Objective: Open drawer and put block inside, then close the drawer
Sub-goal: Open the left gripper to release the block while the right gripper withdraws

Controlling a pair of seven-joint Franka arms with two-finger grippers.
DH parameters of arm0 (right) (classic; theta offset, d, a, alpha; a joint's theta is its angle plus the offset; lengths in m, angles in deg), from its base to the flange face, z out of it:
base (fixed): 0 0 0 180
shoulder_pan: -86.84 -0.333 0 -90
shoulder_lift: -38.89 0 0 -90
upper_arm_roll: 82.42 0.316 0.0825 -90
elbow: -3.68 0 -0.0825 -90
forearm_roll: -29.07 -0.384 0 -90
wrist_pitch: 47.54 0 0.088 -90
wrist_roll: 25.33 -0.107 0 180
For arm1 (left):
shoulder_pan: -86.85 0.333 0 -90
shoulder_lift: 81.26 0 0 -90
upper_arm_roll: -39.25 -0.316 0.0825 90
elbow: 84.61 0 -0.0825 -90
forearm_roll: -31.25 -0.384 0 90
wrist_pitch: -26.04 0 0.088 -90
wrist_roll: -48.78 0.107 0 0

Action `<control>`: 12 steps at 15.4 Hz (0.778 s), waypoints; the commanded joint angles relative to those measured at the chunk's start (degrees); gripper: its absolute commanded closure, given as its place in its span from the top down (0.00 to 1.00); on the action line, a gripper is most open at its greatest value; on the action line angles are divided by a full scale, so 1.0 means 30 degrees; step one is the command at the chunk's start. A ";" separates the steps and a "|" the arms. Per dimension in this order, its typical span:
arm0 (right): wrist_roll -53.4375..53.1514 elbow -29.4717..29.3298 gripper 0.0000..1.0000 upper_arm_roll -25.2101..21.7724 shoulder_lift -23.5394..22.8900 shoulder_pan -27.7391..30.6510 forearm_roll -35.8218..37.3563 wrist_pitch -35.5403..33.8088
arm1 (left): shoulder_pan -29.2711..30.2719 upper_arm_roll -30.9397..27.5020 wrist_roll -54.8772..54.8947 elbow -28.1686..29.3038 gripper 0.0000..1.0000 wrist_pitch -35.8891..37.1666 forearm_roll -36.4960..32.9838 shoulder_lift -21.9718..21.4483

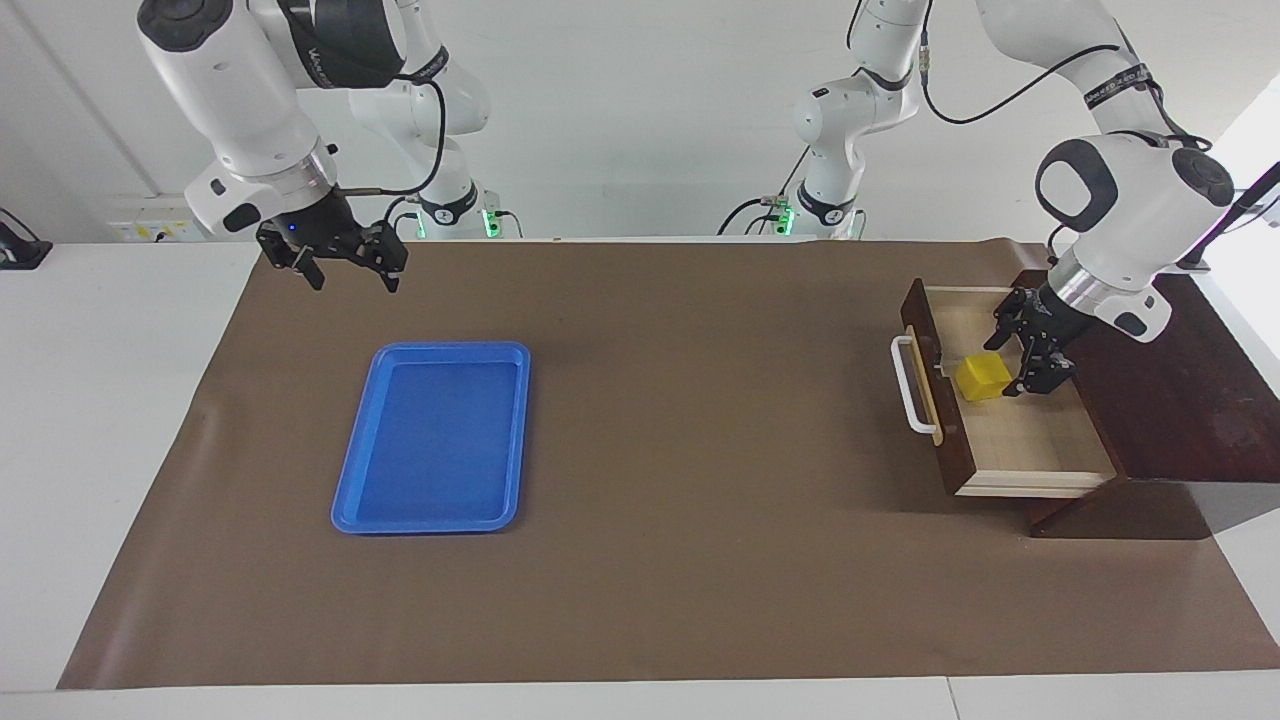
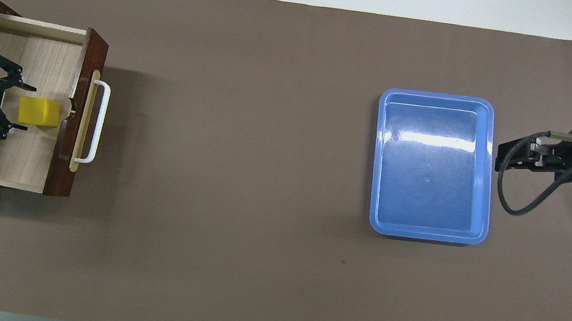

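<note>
Resting in drawer (image 1: 1030,440), block (image 1: 983,378) beside open-fingered left gripper (image 1: 1022,350)

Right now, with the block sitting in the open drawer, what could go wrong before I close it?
1. The left tool, open, is down inside the drawer beside the block; lifting out could nudge the block.
2. Pushing on the handle before that tool clears could trap it against the box.
3. The right tool is moving over the mat near the blue tray, so it poses little risk.
</note>
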 commanded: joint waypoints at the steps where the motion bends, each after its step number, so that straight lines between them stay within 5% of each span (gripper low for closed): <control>1: 0.2636 0.0175 1.00 0.1353 0.0502 0.1610 0.0440 -0.1021 | -0.1496 -0.0054 -0.1421 -0.2476 1.00 0.1782 0.0103 0.0757; 6: 0.4345 -0.0703 1.00 0.0978 0.0094 0.1909 0.0440 -0.0878 | -0.5894 -0.0054 -0.4624 0.0029 1.00 0.0441 -0.2502 0.0031; 12: 0.3526 -0.0587 1.00 0.0683 -0.0230 0.1821 0.0411 -0.0760 | -0.4522 -0.0083 -0.4186 0.0740 1.00 -0.0061 -0.5486 -0.0002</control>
